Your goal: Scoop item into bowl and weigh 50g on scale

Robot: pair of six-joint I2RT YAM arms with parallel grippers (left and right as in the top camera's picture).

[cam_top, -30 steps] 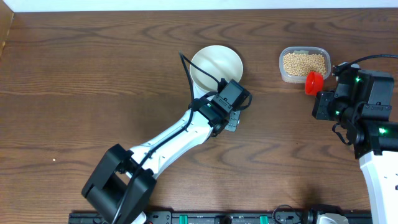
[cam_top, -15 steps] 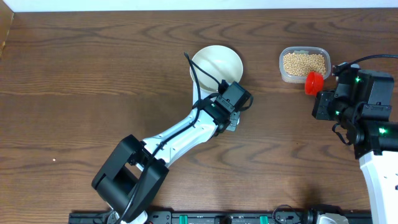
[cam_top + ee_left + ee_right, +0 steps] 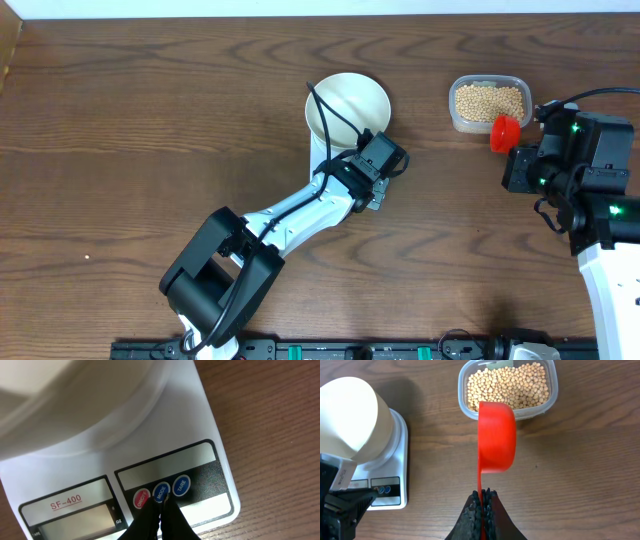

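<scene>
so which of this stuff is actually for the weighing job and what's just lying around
For the job: bowl, scale under it, beans in the clear tub, red scoop in the right gripper, left gripper at the scale's buttons.
Just there: black rail along the table's near edge.

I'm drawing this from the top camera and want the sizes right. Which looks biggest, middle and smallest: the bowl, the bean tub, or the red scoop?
Largest to smallest in the overhead view:
1. bowl, the widest.
2. clear tub, almost as long but narrower.
3. red scoop, clearly the smallest.
</scene>
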